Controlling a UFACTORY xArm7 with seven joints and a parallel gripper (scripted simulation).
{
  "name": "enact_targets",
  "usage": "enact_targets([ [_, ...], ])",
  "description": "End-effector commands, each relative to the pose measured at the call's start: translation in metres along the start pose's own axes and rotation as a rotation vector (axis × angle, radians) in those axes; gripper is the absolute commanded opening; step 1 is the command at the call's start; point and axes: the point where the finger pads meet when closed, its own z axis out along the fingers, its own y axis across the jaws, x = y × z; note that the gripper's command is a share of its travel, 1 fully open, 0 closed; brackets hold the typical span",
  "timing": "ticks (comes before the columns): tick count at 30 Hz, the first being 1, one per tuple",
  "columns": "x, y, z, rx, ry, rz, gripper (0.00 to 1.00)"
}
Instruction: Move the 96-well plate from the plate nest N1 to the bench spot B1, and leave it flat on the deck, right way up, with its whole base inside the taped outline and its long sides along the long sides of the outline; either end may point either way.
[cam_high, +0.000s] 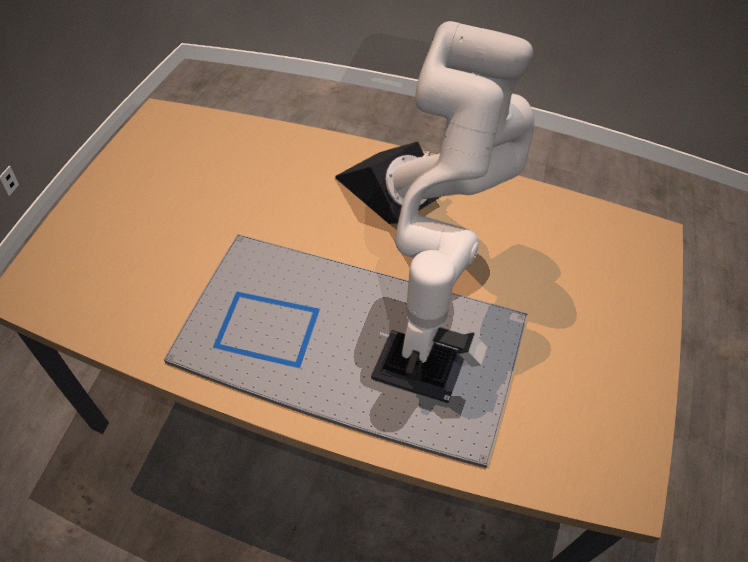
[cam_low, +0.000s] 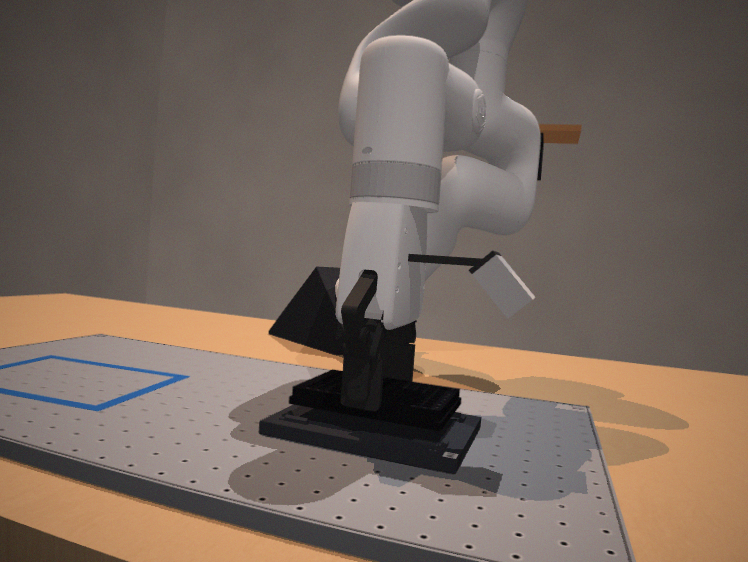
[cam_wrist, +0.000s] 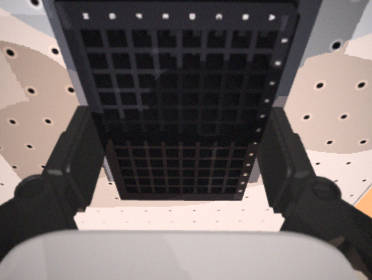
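Note:
The black 96-well plate (cam_high: 428, 359) is over the black plate nest N1 (cam_high: 416, 386) on the right part of the perforated deck. My gripper (cam_high: 417, 364) points straight down and is shut on the plate across its short width, one finger on each long side. In the side view the plate (cam_low: 383, 395) stands just above the nest (cam_low: 368, 436), level, with the gripper (cam_low: 367, 386) at its middle. The wrist view shows the plate (cam_wrist: 182, 125) right way up between my fingers. The blue taped outline B1 (cam_high: 266, 329) lies empty at the deck's left, and it also shows in the side view (cam_low: 84, 381).
The grey perforated deck (cam_high: 338, 356) lies on an orange table. My black base mount (cam_high: 377, 181) stands behind the deck. A small white camera box (cam_low: 501, 284) juts from my wrist to the right.

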Motion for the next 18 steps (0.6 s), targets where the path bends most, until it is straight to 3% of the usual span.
enact_targets([
  [1, 0.0, 0.0013, -0.002, -0.003, 0.0, 0.0, 0.0],
  [18, 0.0, 0.0013, -0.0086, -0.003, 0.0, 0.0, 0.0],
])
